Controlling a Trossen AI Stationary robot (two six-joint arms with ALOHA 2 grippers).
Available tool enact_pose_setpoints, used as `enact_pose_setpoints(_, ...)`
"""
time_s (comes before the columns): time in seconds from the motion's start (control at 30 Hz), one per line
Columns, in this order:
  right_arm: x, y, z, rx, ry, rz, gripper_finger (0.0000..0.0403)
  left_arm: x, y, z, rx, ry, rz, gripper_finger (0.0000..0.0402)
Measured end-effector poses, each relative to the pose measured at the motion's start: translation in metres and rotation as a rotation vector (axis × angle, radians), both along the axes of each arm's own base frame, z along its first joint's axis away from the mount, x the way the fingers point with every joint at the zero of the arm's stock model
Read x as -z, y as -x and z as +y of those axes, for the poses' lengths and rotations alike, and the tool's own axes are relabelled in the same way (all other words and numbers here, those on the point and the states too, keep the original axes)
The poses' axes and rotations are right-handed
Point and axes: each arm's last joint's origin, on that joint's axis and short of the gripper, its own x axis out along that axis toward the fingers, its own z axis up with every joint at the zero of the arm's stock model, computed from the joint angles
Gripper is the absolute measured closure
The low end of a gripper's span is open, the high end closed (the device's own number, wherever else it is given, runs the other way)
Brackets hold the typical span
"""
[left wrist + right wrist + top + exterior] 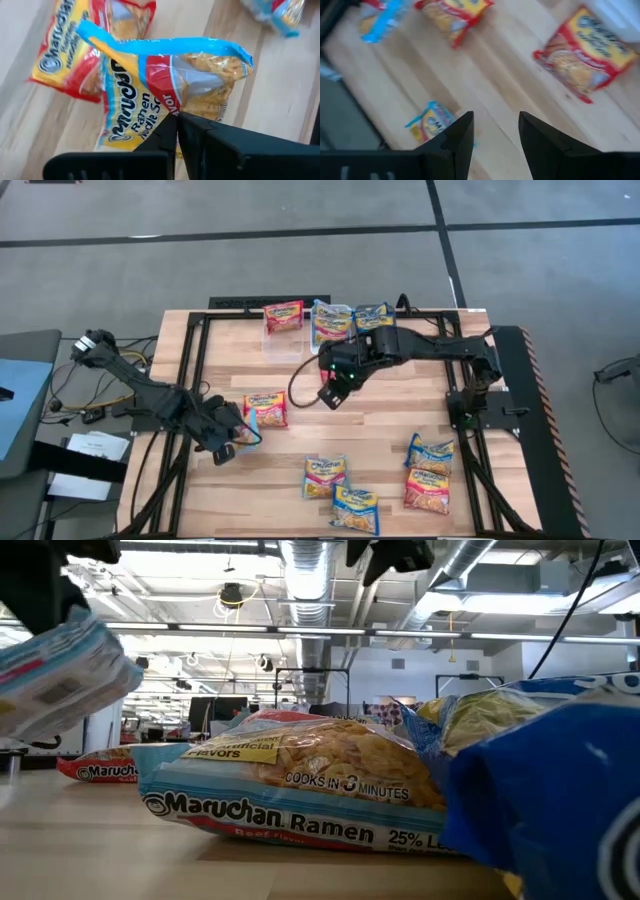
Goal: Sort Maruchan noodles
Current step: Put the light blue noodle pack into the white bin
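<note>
The left end effector (177, 131) is clamped on a blue-banded noodle packet (170, 85) at the worktop's (380, 430) left, beside a red-banded packet (268, 408) – the right end effector (495, 131), fingers apart, hangs over the middle

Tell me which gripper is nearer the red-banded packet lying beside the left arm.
Left. The left gripper sits right beside the red-banded packet, shut on a blue-edged packet. The right gripper hovers open farther off, toward the table's middle.
</note>
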Motion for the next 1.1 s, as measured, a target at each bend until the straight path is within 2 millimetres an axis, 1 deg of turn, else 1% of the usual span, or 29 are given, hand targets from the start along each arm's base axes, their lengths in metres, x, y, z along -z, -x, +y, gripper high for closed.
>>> enact_pose_setpoints(0.17, -0.003, -0.005, -0.013, -0.066, -0.101, -0.071, 0.0223, -0.003, -0.001, 0.005, -0.012, -0.022, -0.023, 0.0401)
enact_pose_setpoints(0.4, -0.005, -0.008, -0.024, -0.064, -0.102, -0.116, 0.0223, -0.004, -0.004, 0.009, 0.004, -0.042, -0.040, 0.0401)
enact_pose_setpoints(0.5, 0.004, -0.019, -0.026, -0.079, -0.128, -0.121, 0.0223, -0.004, -0.005, 0.011, -0.009, -0.044, -0.044, 0.0401)
enact_pose_setpoints(0.57, 0.012, -0.023, -0.025, -0.111, -0.136, -0.094, 0.0223, -0.007, -0.004, 0.012, -0.014, -0.038, -0.053, 0.0401)
enact_pose_setpoints(0.6, 0.017, -0.031, -0.022, -0.136, -0.132, -0.116, 0.0223, -0.011, -0.003, 0.013, -0.017, -0.030, -0.067, 0.0401)
enact_pose_setpoints(0.67, 0.023, -0.041, -0.018, -0.192, -0.125, -0.154, 0.0223, -0.022, -0.001, 0.015, -0.020, -0.017, -0.116, 0.0401)
enact_pose_setpoints(0.73, 0.037, -0.051, -0.012, -0.245, -0.134, -0.141, 0.0223, -0.034, 0.002, 0.017, -0.034, -0.011, -0.167, 0.0401)
enact_pose_setpoints(0.77, 0.040, -0.059, -0.008, -0.277, -0.145, -0.179, 0.0223, -0.039, 0.004, 0.019, -0.038, 0.001, -0.191, 0.0401)
enact_pose_setpoints(0.87, 0.050, -0.066, -0.004, -0.323, -0.173, -0.181, 0.0223, -0.050, 0.012, 0.022, -0.039, 0.069, -0.216, 0.0401)
enact_pose_setpoints(0.9, 0.050, -0.072, -0.001, -0.342, -0.176, -0.225, 0.0223, -0.051, 0.013, 0.022, -0.039, 0.083, -0.212, 0.0401)
enact_pose_setpoints(0.93, 0.052, -0.074, -0.001, -0.348, -0.176, -0.235, 0.0223, -0.051, 0.015, 0.023, -0.039, 0.093, -0.200, 0.0401)
enact_pose_setpoints(1.0, 0.060, -0.076, 0.002, -0.349, -0.187, -0.203, 0.0223, -0.051, 0.018, 0.024, -0.045, 0.113, -0.186, 0.0401)
enact_pose_setpoints(1.07, 0.062, -0.085, 0.006, -0.363, -0.183, -0.262, 0.0223, -0.050, 0.021, 0.025, -0.055, 0.115, -0.173, 0.0401)
enact_pose_setpoints(1.1, 0.062, -0.085, 0.006, -0.364, -0.185, -0.261, 0.0223, -0.050, 0.021, 0.026, -0.056, 0.116, -0.167, 0.0401)
